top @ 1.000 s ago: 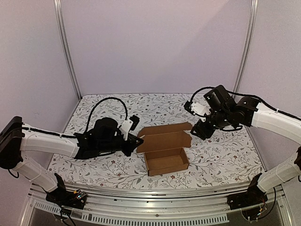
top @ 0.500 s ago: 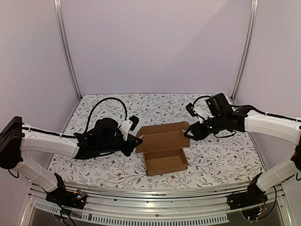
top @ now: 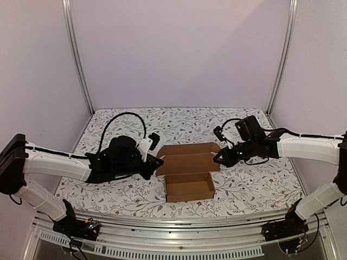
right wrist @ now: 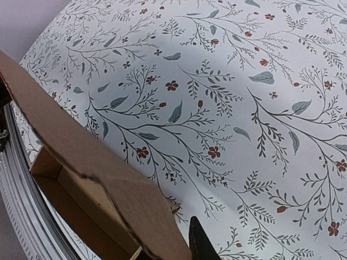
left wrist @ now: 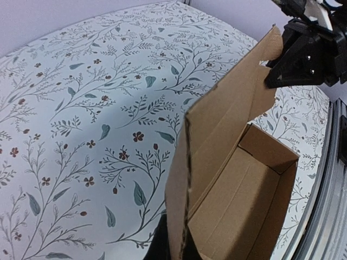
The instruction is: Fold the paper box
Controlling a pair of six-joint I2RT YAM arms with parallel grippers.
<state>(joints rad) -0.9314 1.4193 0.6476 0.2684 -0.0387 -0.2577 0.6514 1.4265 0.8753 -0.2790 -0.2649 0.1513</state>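
Note:
The paper box (top: pixel 188 184) is a brown cardboard tray standing mid-table, its lid (top: pixel 187 158) raised behind it. My left gripper (top: pixel 158 161) is shut on the lid's left side flap; in the left wrist view the flap's edge (left wrist: pixel 186 179) runs down between the dark fingers (left wrist: pixel 157 250). My right gripper (top: pixel 218 157) is at the lid's right side flap and closed on it. In the right wrist view the flap (right wrist: pixel 124 200) covers one finger, and the other finger (right wrist: pixel 199 242) lies against it. The left wrist view also shows the box interior (left wrist: pixel 244 189) and the right gripper (left wrist: pixel 309 54) at the far flap.
A floral cloth (top: pixel 135 124) covers the table. A metal rail (top: pixel 179 222) runs along the near edge, and two upright posts (top: pixel 78 59) stand at the back corners against plain walls. Black cables loop above each wrist.
My right gripper came down and leftward to the lid's right flap and its jaws closed. The box shifted slightly left. The left arm kept still with its hold.

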